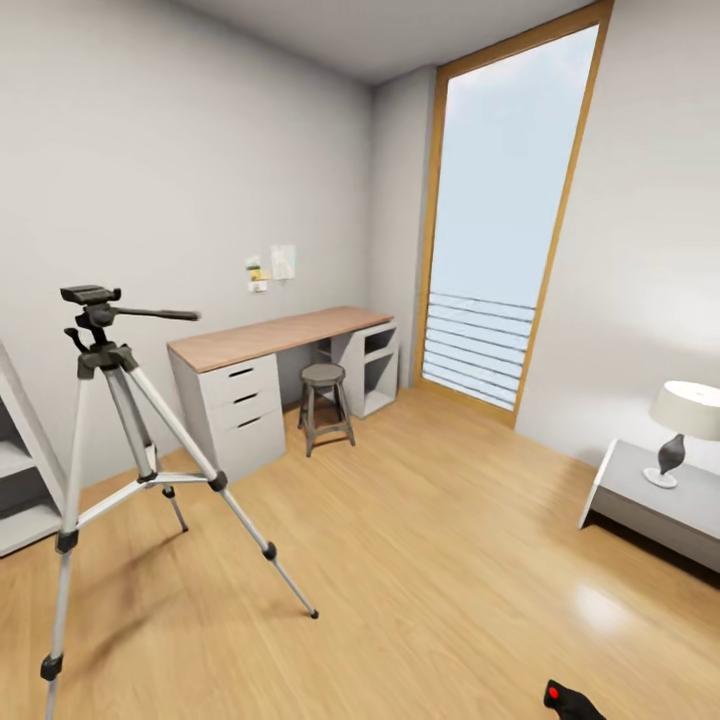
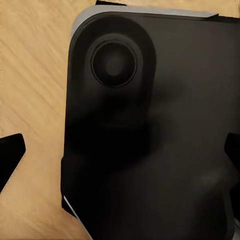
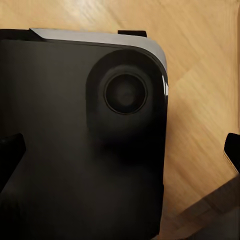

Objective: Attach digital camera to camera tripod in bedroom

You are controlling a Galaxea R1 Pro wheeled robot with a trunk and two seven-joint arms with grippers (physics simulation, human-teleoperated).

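The camera tripod stands on the wood floor at the left of the head view, silver legs spread, with a dark head and its pan handle pointing right. Its head plate is bare. A small black thing with a red dot, which looks like the digital camera, is cut off by the bottom edge at the right. My left gripper hangs open over the robot's black base, nothing between its fingers. In the right wrist view my right gripper is open too, above the same base.
A white desk with drawers and a round stool stand at the far wall. A tall window fills the corner. At the right is a low grey nightstand with a lamp. Grey shelves sit behind the tripod.
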